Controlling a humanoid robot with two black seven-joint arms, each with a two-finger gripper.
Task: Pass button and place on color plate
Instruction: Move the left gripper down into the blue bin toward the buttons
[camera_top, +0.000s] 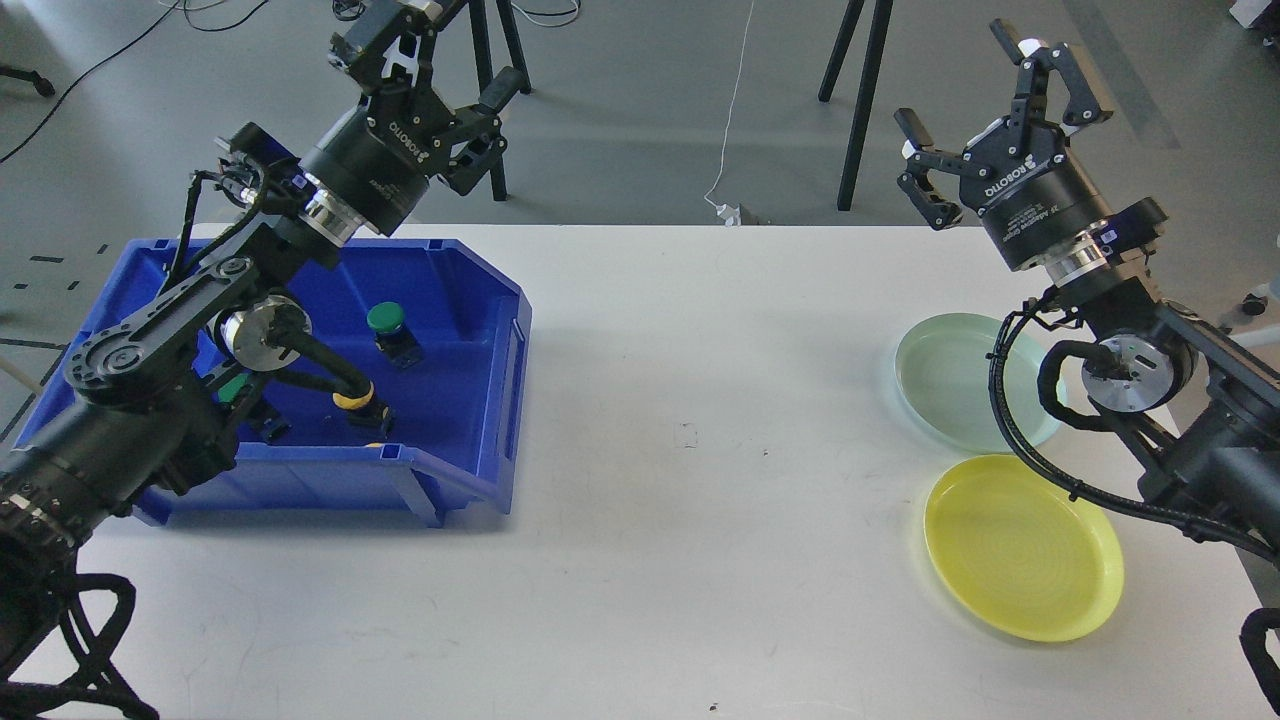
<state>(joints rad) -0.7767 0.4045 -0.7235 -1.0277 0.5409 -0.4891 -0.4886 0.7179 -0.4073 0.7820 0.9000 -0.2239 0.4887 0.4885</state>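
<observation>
Green-capped button sits inside the blue plastic bin at the left of the frame, near the bin's middle, its round cap up on a dark body. A yellow-capped button lies lower in the bin, and something green shows behind the arm, possibly another button. Left gripper hangs raised in the upper left, fingers spread, holding nothing. White matte table across the centre. Right gripper is up in the upper right, fingers wide apart and empty. Below it, a pale green round plate, then a glossy yellow plate, both shallow, just beside each other.
</observation>
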